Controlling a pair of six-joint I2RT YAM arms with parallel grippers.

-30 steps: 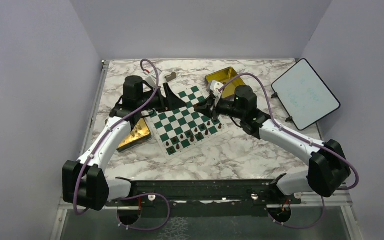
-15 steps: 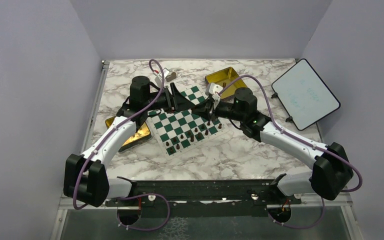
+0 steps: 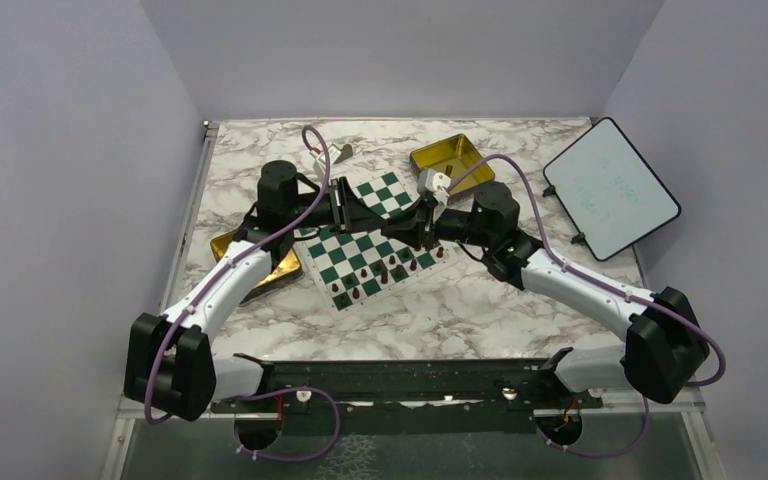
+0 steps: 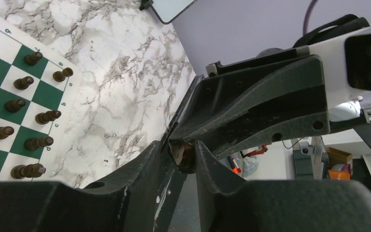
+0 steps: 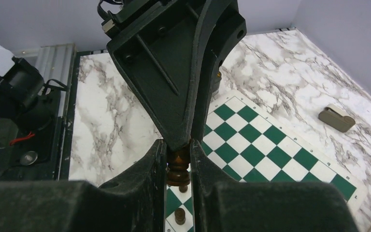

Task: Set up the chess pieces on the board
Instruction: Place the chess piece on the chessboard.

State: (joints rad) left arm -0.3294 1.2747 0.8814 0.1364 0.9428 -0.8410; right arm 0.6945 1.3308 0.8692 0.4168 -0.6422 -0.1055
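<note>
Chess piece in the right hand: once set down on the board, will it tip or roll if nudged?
Probably tippy: the chess piece in the right hand looks tall and narrow. Its turned, round body would likely roll if it fell on the flat board. It seems rigid and light, pinched without bending.

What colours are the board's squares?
Dark green and white; the board shows best in the right wrist view.
</note>
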